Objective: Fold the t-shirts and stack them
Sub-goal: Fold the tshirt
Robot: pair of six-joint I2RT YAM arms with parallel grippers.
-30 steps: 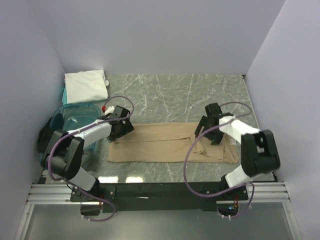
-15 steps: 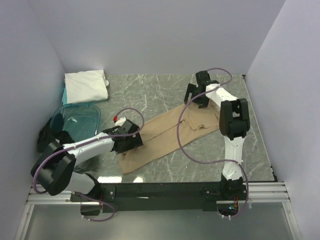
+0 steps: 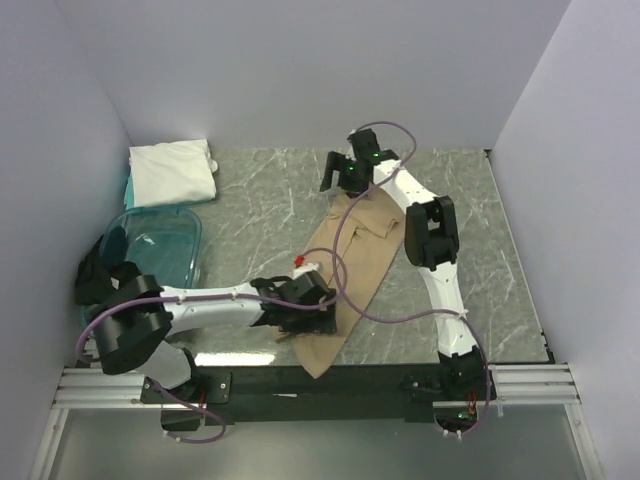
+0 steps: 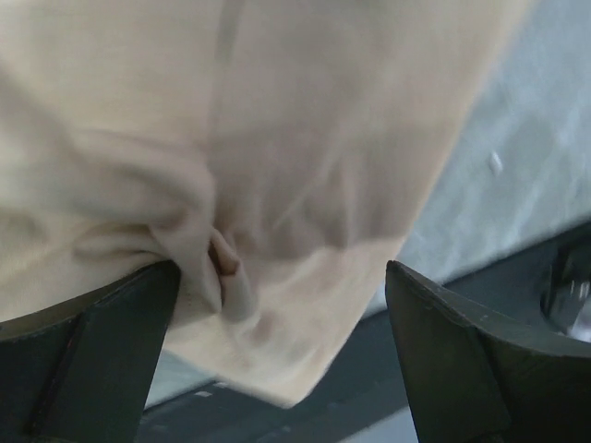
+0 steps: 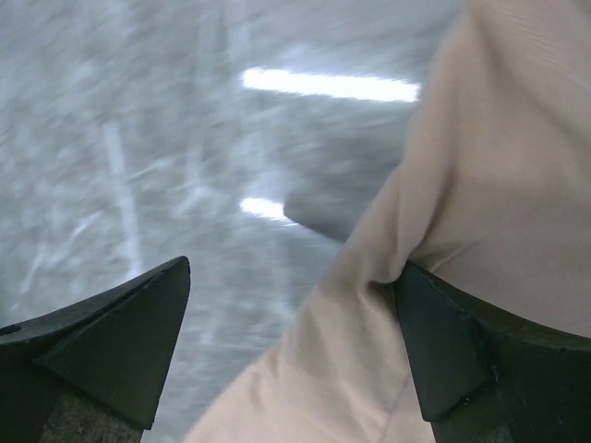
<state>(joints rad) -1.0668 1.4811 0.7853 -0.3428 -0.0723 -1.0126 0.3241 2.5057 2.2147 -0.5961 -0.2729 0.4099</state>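
In the last second the tan t-shirt (image 3: 352, 262) swung from crosswise to running 12 to 6 o'clock, left gripper (image 3: 300, 300) at its near end, right gripper (image 3: 346, 178) at its far end, both jaws spread without a clear pinch, likely setting up the next fold.

Tan t-shirt (image 3: 345, 270), white folded shirt (image 3: 172, 172), translucent teal bin (image 3: 150, 240), grey white-veined marble table (image 3: 270, 200).

Diagonal tan t-shirt (image 3: 365, 268), left gripper (image 3: 300, 316) near end, right gripper (image 3: 342, 181) far end
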